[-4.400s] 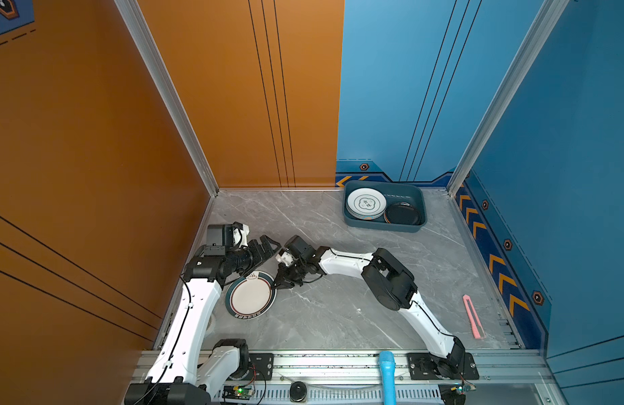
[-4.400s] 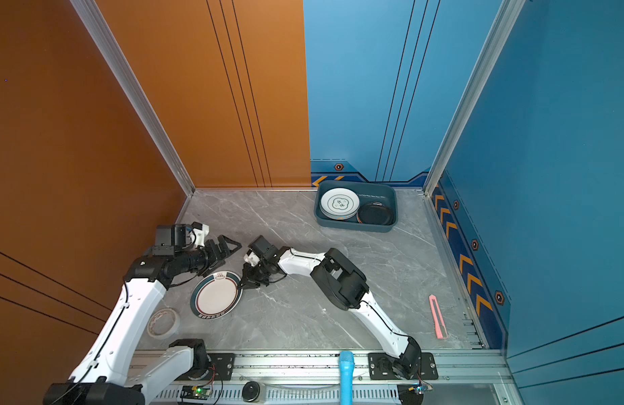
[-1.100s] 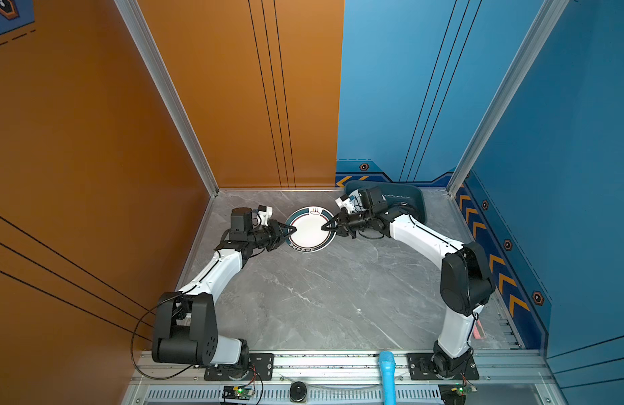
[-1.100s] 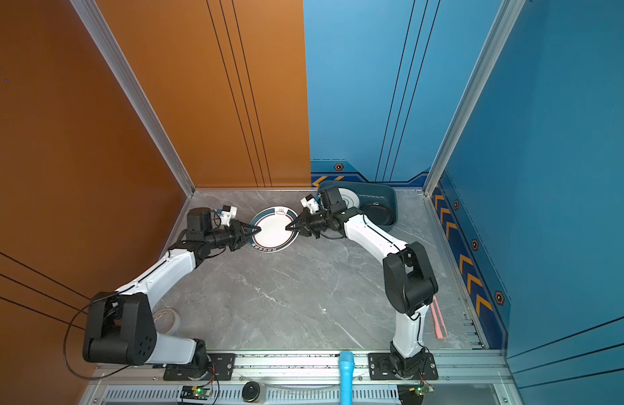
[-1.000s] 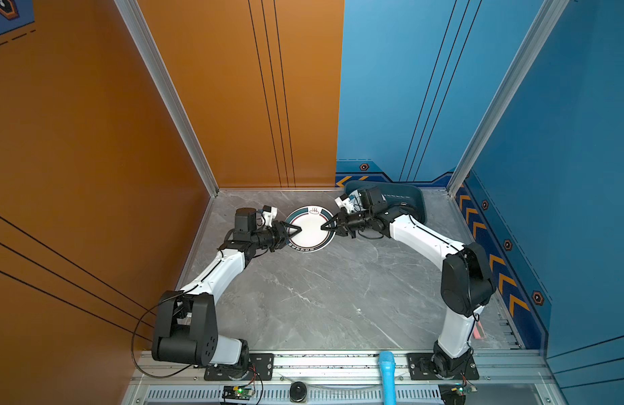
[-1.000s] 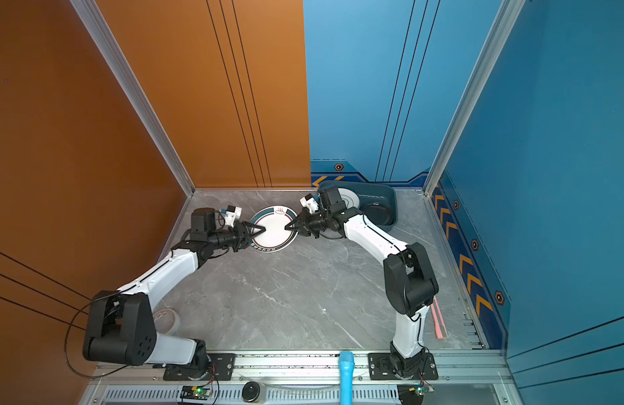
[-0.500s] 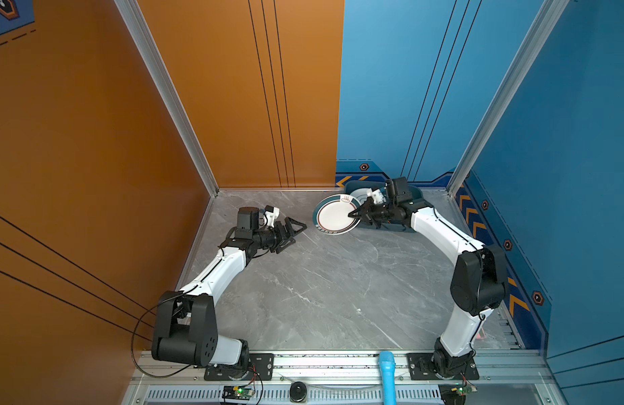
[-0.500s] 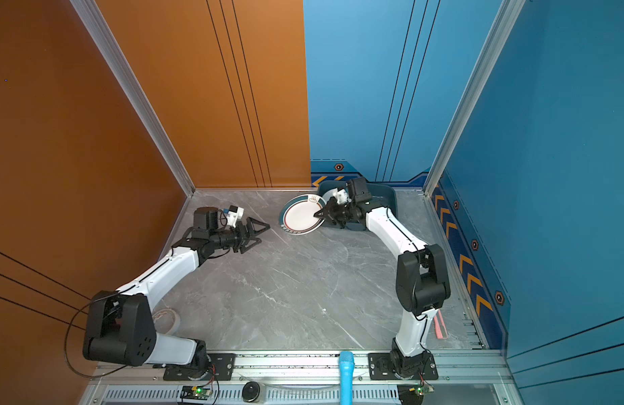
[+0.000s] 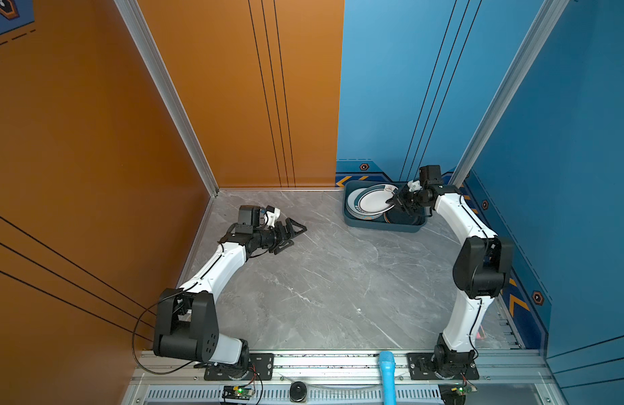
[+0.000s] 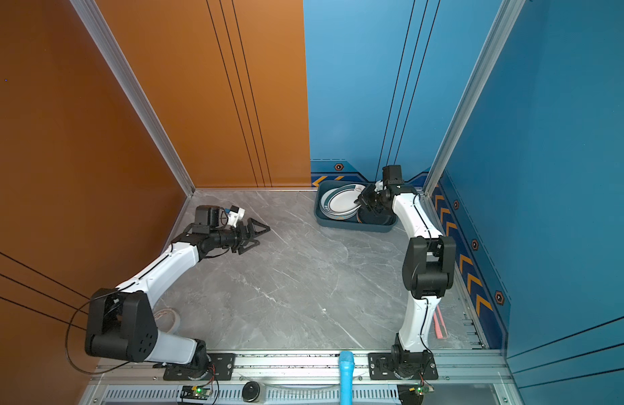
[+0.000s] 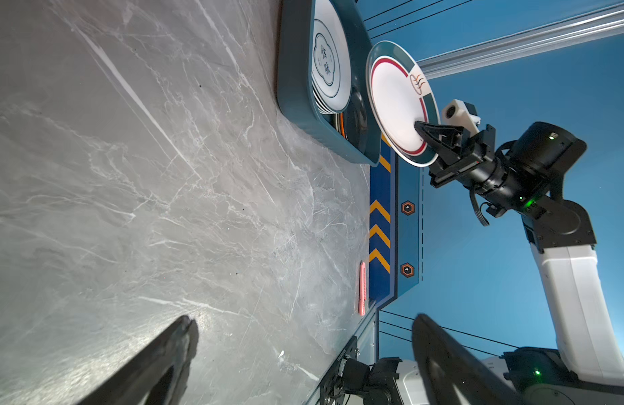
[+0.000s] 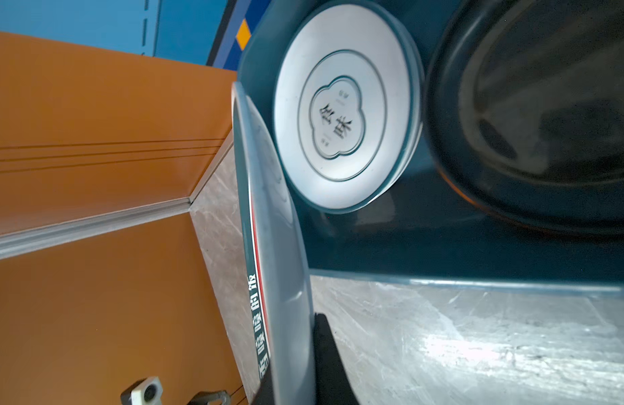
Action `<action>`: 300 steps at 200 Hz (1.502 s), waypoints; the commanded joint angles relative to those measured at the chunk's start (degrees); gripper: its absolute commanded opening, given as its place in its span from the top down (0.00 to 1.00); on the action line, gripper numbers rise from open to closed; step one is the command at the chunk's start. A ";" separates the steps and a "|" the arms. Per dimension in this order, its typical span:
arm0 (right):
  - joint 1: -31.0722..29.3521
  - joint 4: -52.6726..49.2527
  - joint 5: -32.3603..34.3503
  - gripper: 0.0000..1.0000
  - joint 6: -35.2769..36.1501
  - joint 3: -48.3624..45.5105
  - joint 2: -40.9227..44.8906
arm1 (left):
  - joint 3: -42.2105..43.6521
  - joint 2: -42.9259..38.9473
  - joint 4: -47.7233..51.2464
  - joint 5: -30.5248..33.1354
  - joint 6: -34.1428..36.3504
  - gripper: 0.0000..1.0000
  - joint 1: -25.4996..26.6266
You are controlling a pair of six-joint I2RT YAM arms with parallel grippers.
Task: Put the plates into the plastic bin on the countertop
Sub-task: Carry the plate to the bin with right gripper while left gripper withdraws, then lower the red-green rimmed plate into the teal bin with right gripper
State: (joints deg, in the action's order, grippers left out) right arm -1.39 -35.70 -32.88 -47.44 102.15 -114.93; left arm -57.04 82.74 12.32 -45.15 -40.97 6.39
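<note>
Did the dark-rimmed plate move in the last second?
Yes. The plate, held by the right gripper, went right: from above the countertop left of the bin to over the bin's left half.

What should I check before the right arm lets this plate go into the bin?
1. Grip: right end effector shut on the rim of the teal-rimmed white round plate: ok.
2. Position: plate above the dark teal plastic bin, over the stack topped by the white round emblem plate: ok.
3. Attitude: plate level with the stack: not ok, it hangs tilted.
4. Gap between the plate's low edge and the stack: cannot tell.
5. Left end effector open, empty, over the grey marble countertop, apart from the bin: ok.
</note>
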 commanded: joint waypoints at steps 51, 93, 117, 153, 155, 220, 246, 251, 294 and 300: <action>-0.46 -2.22 2.16 1.00 -2.79 12.00 -12.25 | -3.90 2.96 1.04 0.68 0.00 0.02 -0.55; -0.77 -2.27 3.24 1.00 -5.67 16.75 -18.16 | -6.66 5.43 1.91 -0.09 0.17 0.02 -1.47; -0.98 -2.27 4.03 1.00 -7.19 18.88 -20.64 | -8.18 7.03 2.59 -0.91 0.51 0.02 -1.94; -1.17 -2.76 5.33 0.84 -8.53 20.43 -23.14 | -9.85 8.81 2.46 -0.91 0.46 0.02 -2.61; -1.16 -2.85 5.36 0.83 -8.54 20.52 -23.25 | -9.94 8.90 2.39 -0.95 0.39 0.02 -2.61; -1.51 -5.64 6.08 0.69 -8.11 23.79 -26.36 | -11.70 11.77 0.43 -1.08 -0.87 0.02 -3.05; -1.60 -5.62 6.16 0.65 -7.91 24.19 -26.26 | -11.88 12.01 0.25 -1.19 -1.02 0.02 -3.40; -1.52 -5.67 6.17 0.64 -7.93 24.30 -26.18 | -12.02 11.92 0.25 -1.15 -1.04 0.02 -3.57; -1.07 -8.16 8.36 0.58 -7.09 26.88 -25.25 | -11.79 11.74 -0.86 -0.82 -1.74 0.02 -4.46; -1.07 -9.70 9.50 0.58 -6.46 27.93 -25.25 | -11.78 11.81 -0.91 -0.82 -1.83 0.02 -4.55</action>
State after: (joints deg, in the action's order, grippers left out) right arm -2.76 -39.88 -27.38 -55.35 126.26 -140.31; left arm -67.33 94.37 13.08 -45.23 -42.06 2.48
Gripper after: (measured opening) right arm 0.417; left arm 0.979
